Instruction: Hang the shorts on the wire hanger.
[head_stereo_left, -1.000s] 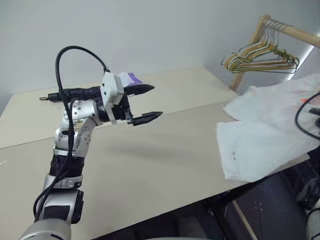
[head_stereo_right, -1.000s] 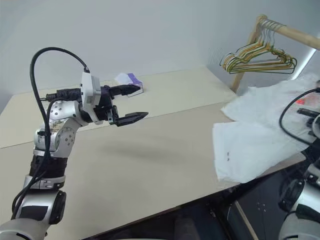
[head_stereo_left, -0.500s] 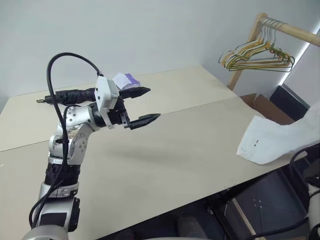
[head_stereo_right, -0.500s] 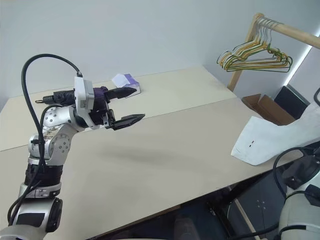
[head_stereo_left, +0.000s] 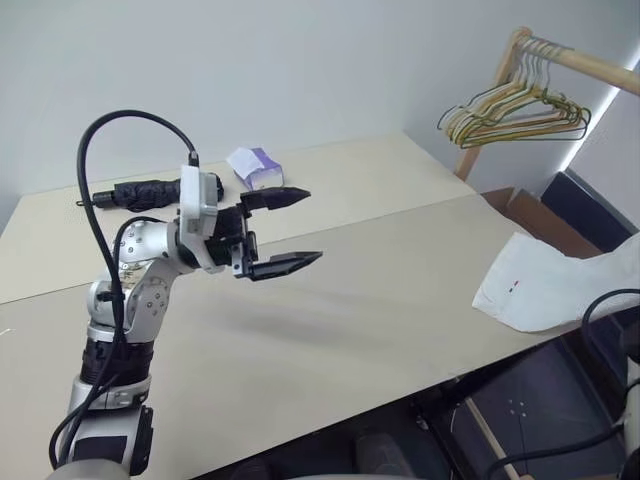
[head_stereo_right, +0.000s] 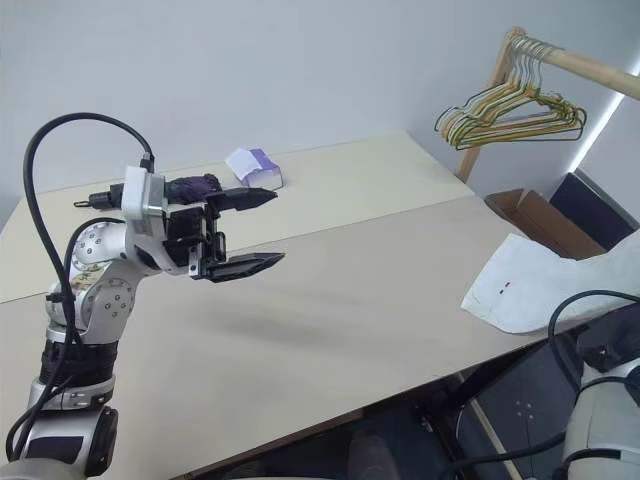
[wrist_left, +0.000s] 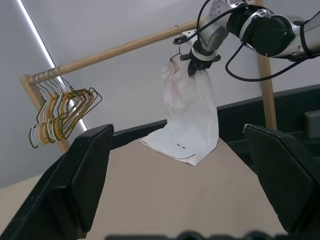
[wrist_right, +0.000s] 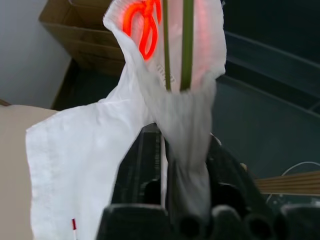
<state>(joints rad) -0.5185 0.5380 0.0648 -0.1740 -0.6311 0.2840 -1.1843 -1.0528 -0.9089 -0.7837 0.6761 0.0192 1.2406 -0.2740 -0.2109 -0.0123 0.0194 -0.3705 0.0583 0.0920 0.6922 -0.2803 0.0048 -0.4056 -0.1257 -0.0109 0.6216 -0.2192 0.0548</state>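
— Far left edge of the surface?
— One dark rod-shaped bundle (head_stereo_left: 130, 192), lying flat. Next, one left gripper (head_stereo_left: 312, 225), above the surface, jaws wide apart, holding nothing.

— Back edge?
— One white-and-purple tissue box (head_stereo_left: 255, 167).

— Beyond the far right corner?
— One wooden rail (head_stereo_left: 590, 66) carrying one bunch of hangers (head_stereo_left: 515, 110); one cardboard box (head_stereo_left: 520, 205) on the floor.

— The task's things?
— One pair of shorts (head_stereo_left: 545, 290): a leg rests on the right edge, the rest rises off it to the right gripper (wrist_left: 199, 64). One wire hanger (wrist_right: 187, 45), two green strands inside the waistband.

— Right jaws?
— At the waistband; clamped or loosened, I cannot tell.
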